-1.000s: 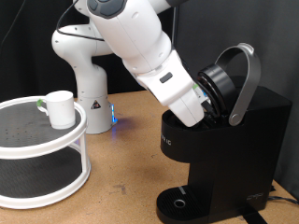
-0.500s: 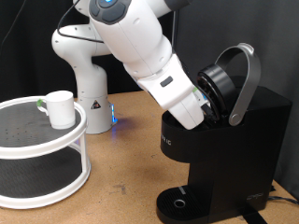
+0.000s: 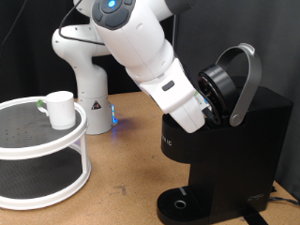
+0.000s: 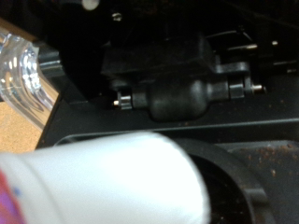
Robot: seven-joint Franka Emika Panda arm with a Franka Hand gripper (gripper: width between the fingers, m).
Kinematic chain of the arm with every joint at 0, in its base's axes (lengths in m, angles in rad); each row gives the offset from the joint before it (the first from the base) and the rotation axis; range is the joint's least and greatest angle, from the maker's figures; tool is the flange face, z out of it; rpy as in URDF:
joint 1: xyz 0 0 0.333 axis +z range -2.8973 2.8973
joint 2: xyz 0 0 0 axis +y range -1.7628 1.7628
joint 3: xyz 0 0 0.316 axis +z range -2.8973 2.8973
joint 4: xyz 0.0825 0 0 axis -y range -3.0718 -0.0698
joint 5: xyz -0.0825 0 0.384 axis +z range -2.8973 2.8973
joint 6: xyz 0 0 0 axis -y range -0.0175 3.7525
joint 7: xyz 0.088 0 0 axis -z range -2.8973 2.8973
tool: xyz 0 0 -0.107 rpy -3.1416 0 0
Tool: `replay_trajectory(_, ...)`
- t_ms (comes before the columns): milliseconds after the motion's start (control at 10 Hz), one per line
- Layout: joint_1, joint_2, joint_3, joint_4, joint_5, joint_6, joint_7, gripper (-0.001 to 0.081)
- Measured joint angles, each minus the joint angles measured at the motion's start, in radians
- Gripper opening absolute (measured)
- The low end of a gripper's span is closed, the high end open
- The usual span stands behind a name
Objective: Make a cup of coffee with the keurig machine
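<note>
1. Reaching into the raised lid of the boxy matte-black coffee maker (image 3: 225, 150), the white robot arm's two-finger gripper (image 3: 208, 105) is pointing at the open brew chamber, just beneath the grey curved lid handle (image 3: 246, 80); the machine is standing at the table's right edge in the exterior view.

2. Filling the near field of the wrist view is a blurred white rounded object (image 4: 103, 182) with a hint of red and purple at one corner — it looks like a small pod sitting close to the fingers, but I cannot tell whether the pincer is closed on it or open, since the fingertips are not showing clearly in either view.

3. Sitting well apart from the machine, the plain white ceramic mug (image 3: 59, 109) with a greenish handle is resting upright on the top tier of a round white two-level rack (image 3: 42, 150) at the table's left edge. The round drip tray (image 3: 178, 203) at the machine's foot is bare of any cup.

4. Judging its handling: the mug is likely stiff, smooth, fairly heavy and breakable — gripping the rim wall or the handle seems the safest hold.
</note>
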Motion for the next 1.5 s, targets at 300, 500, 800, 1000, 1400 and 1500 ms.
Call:
replay_trajectory(300, 0.0, 0.012, 0.0, 0.0, 0.001, 0.008, 0.003, 0.0341)
replay_trajectory(500, 0.0, 0.012, 0.0, 0.0, 0.003, 0.017, 0.003, 0.0514)
replay_trajectory(800, -0.003, -0.01, 0.0, 0.0, 0.066, 0.069, -0.074, 0.0782)
replay_trajectory(1000, -0.016, -0.046, -0.003, 0.008, 0.095, 0.006, -0.113, 0.0802)
replay_trajectory(1400, -0.036, -0.094, -0.013, 0.042, 0.018, -0.177, -0.088, 0.0808)
replay_trajectory(1500, -0.036, -0.1, -0.012, 0.039, 0.005, -0.178, -0.075, 0.0808)
